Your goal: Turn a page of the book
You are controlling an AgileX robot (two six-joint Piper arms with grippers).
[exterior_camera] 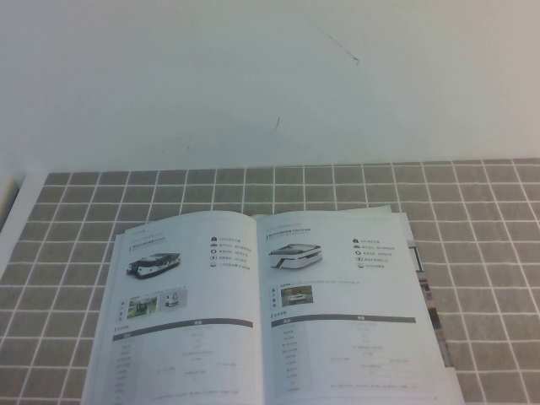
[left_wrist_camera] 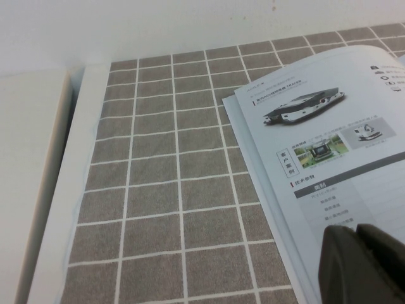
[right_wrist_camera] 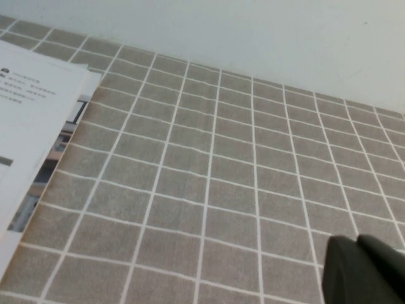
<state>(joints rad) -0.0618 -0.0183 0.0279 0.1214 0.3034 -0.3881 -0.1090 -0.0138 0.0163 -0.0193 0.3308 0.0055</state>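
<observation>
The right gripper [right_wrist_camera: 364,269], a dark two-fingered claw, hangs with its jaws clenched on nothing above the grey checked tablecloth [right_wrist_camera: 209,164]. The nearest edge of the book lies well apart from those jaws, off to the robot's left of them.

The left gripper [left_wrist_camera: 362,263], dark like its twin, shows in the left wrist view with its fingers drawn together and only a thin seam between them; it grasps nothing. It hovers over the near outer part of the left-hand leaf, and it does not touch the paper.

The book [exterior_camera: 194,337], a large thin glossy catalogue with white pages, small vehicle photos and grey-headed tables, lies open and flat on the cloth between the two arms. The page [exterior_camera: 346,329], a thin glossy white sheet showing a flat white robot vehicle, an icon list and a grey-headed table, rests flat on the right-hand side, its outer edge unlifted.

By my judgement the turn has not begun: no leaf is raised and neither gripper holds paper. Everything is left: reach the page's free edge, lift it, carry it across the spine.
</observation>
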